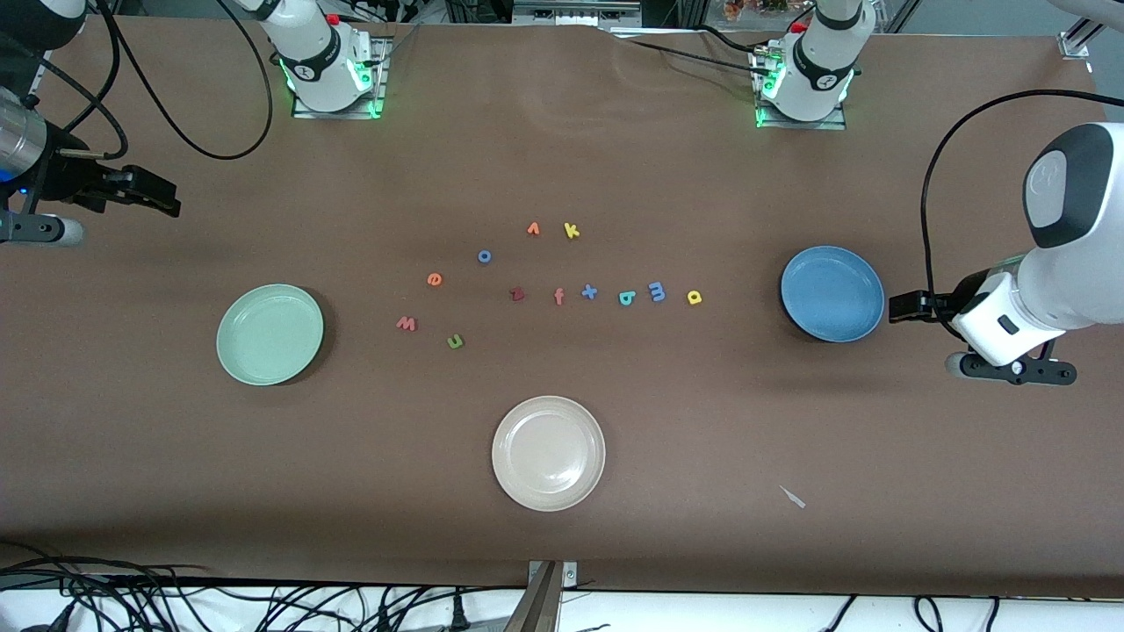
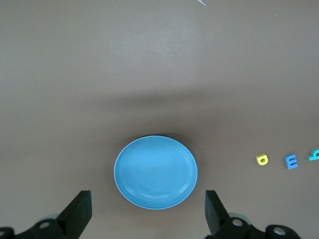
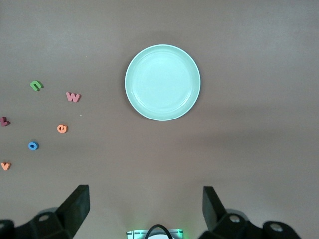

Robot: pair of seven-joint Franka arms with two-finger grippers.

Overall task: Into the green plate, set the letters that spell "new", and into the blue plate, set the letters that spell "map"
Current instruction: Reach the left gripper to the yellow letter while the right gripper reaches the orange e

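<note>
The cream-white plate [image 1: 548, 453] sits nearest the camera and is not for any letters. Farther off, the green plate [image 1: 270, 334] and the blue plate [image 1: 832, 293] are both bare. Between them lie the green "n" [image 1: 455, 341], red "w" [image 1: 406, 324], orange "e" [image 1: 435, 279], teal "p" [image 1: 626, 298], blue "m" [image 1: 657, 291] and yellow "a" [image 1: 694, 298]. The letters are tiny, so fingers may slip off one. The orange "f" [image 1: 558, 297] and blue "x" [image 1: 589, 291] lie close together and could be grabbed by mistake. The left gripper [image 2: 148, 210] hangs over the table beside the blue plate, fingers apart and holding nothing. The right gripper [image 3: 145, 208] hangs over the table, also apart and holding nothing.
</note>
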